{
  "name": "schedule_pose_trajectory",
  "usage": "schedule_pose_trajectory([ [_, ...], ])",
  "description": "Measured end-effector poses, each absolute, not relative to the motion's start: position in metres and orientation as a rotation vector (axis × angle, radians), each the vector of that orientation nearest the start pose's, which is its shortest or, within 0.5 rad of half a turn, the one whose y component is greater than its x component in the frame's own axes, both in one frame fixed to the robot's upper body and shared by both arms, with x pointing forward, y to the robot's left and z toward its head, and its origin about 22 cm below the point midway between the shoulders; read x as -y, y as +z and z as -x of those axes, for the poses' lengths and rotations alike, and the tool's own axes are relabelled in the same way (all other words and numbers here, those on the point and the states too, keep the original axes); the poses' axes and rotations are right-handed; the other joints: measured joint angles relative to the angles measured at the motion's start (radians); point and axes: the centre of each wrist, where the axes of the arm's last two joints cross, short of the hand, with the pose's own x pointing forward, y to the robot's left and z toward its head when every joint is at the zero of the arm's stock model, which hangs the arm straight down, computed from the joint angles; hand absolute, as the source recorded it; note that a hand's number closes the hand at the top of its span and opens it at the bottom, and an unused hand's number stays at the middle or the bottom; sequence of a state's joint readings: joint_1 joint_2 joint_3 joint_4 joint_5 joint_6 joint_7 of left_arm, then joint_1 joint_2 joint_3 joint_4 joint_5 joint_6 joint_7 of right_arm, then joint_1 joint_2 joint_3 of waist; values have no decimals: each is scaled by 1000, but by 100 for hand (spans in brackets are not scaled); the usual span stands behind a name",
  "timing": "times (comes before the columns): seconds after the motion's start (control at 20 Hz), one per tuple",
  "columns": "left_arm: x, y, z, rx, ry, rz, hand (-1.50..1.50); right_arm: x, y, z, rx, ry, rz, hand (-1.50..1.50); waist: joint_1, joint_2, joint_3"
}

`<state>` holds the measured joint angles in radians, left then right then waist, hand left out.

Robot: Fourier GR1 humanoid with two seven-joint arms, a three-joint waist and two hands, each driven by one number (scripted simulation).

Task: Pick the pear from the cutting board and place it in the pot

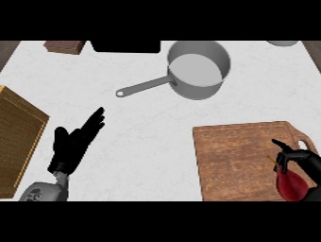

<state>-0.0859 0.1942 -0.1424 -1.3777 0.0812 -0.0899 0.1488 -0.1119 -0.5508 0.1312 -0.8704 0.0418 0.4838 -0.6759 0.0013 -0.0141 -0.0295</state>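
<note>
A dark red pear lies at the near right corner of the wooden cutting board. My right hand is curled round it, with the thumb and fingers closing over its top and right side. The grey pot with a long handle stands at the back of the white counter, handle pointing to the near left. My left hand rests open at the lower left, fingers straight and pointing up and to the right, away from the pear and the pot.
A woven wicker box stands at the left edge beside my left hand. A brown block, a black object and a pale round rim sit along the counter's back edge.
</note>
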Motion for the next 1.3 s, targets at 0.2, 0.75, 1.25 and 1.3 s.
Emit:
schedule_pose_trajectory([
  [0.2, -250, -25, -254, 1268, -256, 39, 0, 370, -98, -211, 1575, 299, -27, 150, -32, -10, -1],
  [0.75, -250, -23, -255, 1275, -249, 35, 0, 279, -105, -200, 1672, -33, 579, 150, -39, -9, -8],
  [1.25, -245, -22, -256, 1269, -269, 44, 0, 191, -57, -193, 1643, 27, 847, 150, -11, 7, 20],
  [1.3, -246, -21, -256, 1270, -269, 44, 0, 188, -51, -195, 1642, 44, 872, 150, -9, 8, 21],
])
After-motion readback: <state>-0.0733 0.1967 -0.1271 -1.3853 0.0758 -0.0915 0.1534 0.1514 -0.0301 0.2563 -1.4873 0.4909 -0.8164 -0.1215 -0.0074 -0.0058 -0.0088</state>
